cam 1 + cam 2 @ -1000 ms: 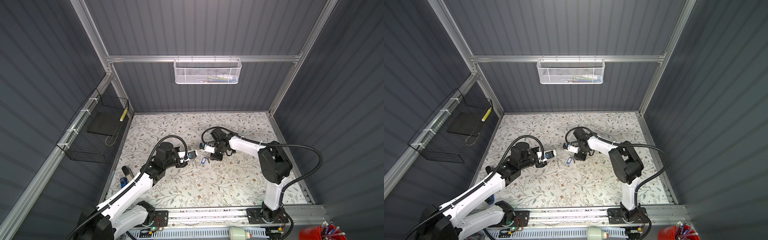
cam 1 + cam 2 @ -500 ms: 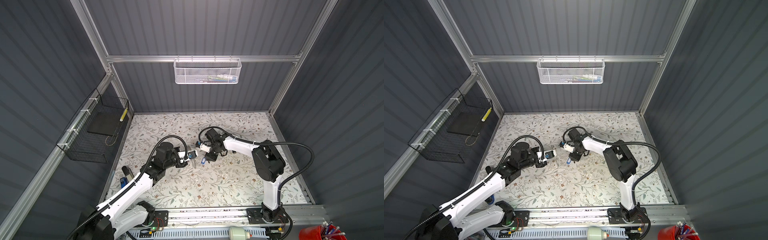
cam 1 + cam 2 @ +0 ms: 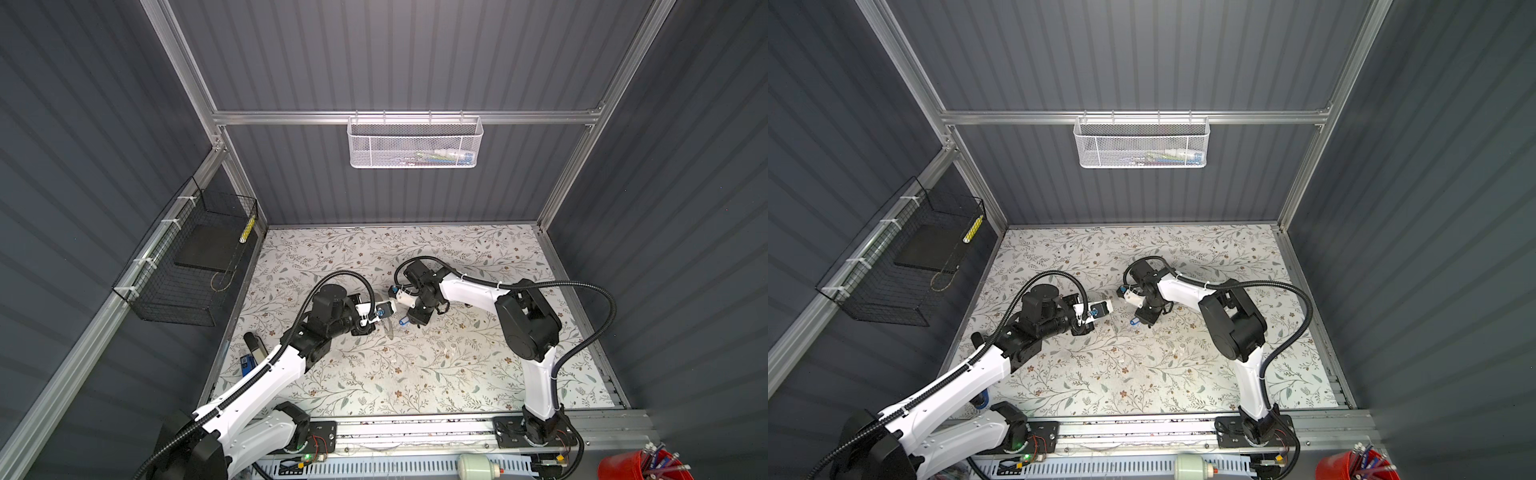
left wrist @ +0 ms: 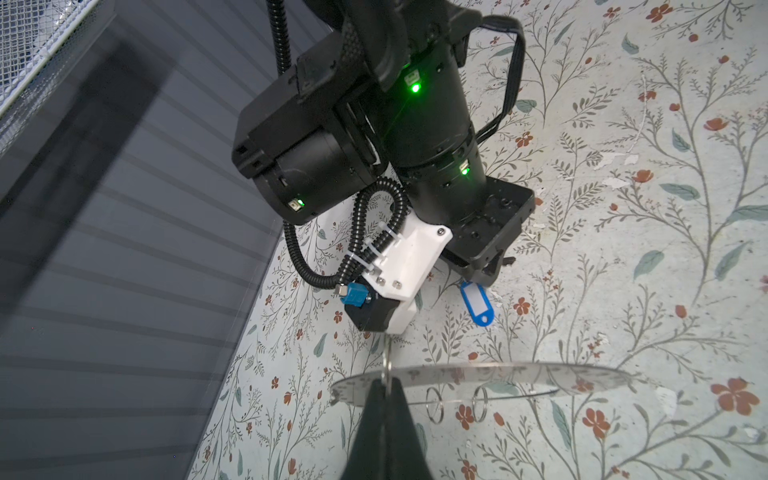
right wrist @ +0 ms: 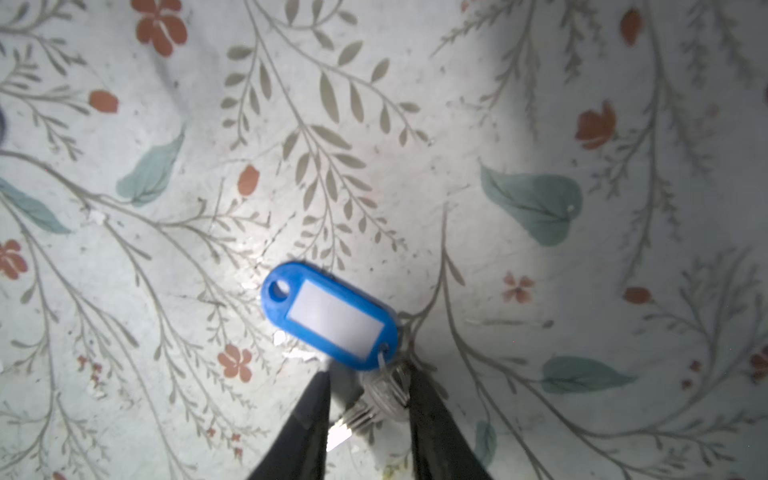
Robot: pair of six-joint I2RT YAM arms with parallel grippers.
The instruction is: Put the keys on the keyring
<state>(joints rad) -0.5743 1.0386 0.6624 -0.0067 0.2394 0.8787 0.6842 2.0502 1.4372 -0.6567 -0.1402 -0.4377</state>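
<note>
Right wrist: key [image 5: 384, 395] between right gripper's [image 5: 368, 372] spread fingers (left gripper [image 4: 384, 386] pinches keyring [image 4: 387, 365]).

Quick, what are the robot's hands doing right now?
Left hand: closed, pinching the keyring.
Right hand: open, straddling the key joined to the blue tag.

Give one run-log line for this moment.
left fingers: shut on keyring | right fingers: open around key | blue tag: on table
</note>
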